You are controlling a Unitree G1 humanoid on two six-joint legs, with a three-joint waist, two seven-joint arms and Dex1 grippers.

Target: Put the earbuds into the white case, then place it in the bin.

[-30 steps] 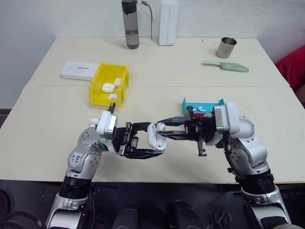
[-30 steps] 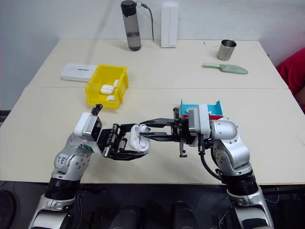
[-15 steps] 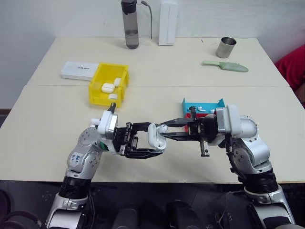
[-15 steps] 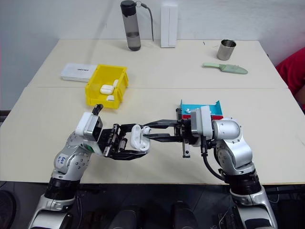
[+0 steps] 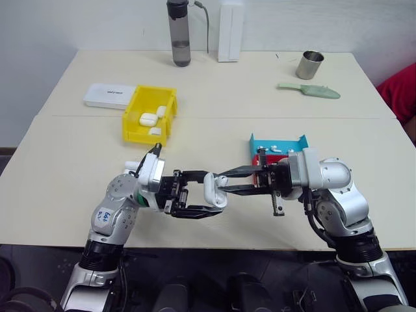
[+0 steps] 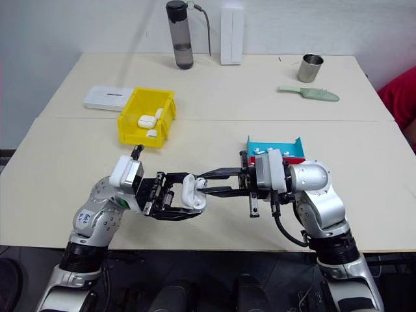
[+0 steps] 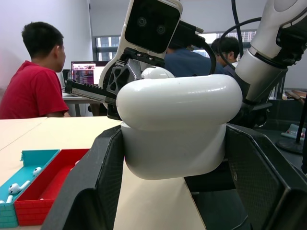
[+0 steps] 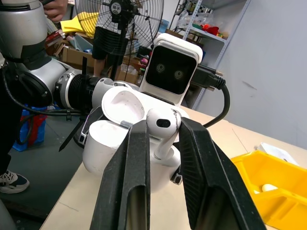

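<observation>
My left gripper (image 5: pixel 213 192) is shut on the white case (image 5: pixel 214 190), held above the table's front edge with its lid flipped open (image 8: pixel 123 105). My right gripper (image 5: pixel 222 182) comes in from the right, shut on one of the earbuds (image 8: pixel 162 125). The earbud's stem points down into the open case (image 8: pixel 108 139). In the left wrist view the case (image 7: pixel 180 124) sits between both black fingers (image 7: pixel 103 163). The yellow bin (image 5: pixel 133 123) stands at the back left with other white cases (image 5: pixel 148 119) inside. More earbuds (image 5: pixel 276 148) lie in the red and blue tray (image 5: pixel 292 140).
A flat white box (image 5: pixel 109 95) lies left of the bin. Along the far edge are a dark bottle (image 5: pixel 178 32), an upright white box (image 5: pixel 230 31), a metal cup (image 5: pixel 309 64) and a green knife (image 5: pixel 309 90). A person in red (image 5: pixel 400 91) is at the right edge.
</observation>
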